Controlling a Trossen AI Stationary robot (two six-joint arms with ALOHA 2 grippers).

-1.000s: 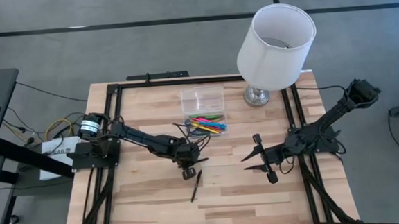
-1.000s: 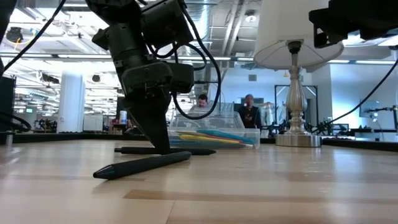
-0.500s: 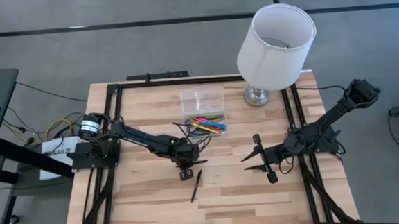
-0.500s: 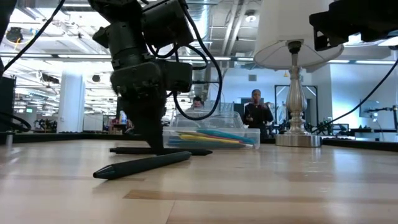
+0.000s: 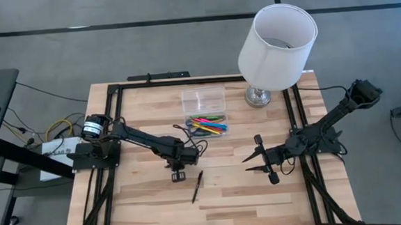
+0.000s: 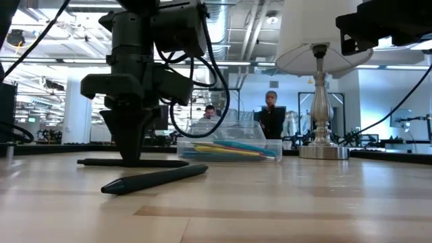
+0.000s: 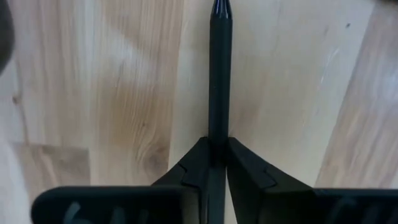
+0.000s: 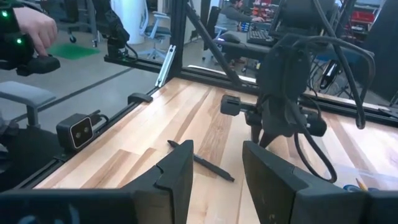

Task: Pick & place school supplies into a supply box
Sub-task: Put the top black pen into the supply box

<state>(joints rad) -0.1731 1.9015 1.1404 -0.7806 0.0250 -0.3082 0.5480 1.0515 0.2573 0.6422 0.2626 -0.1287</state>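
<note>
Writing: none legible anywhere.
Left gripper (image 7: 216, 163): clamped on one slim black pen (image 7: 219, 81) against the wooden table (image 5: 150, 199).
Second black pen (image 5: 197, 186): loose, nearby.
Right gripper (image 5: 254, 161): fingers apart, holding nothing.
Clear plastic supply box (image 5: 206, 125): holds coloured pens, mid-table.

Black pen (image 7: 219, 68), pale wood-grain table (image 5: 150, 196), white lampshade (image 5: 278, 45)

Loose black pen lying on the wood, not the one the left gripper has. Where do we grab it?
Loose black pen: take it mid-barrel, from straight above, jaws across its width. It lies flat, thin and slightly diagonal, with bare table on both sides.
</note>
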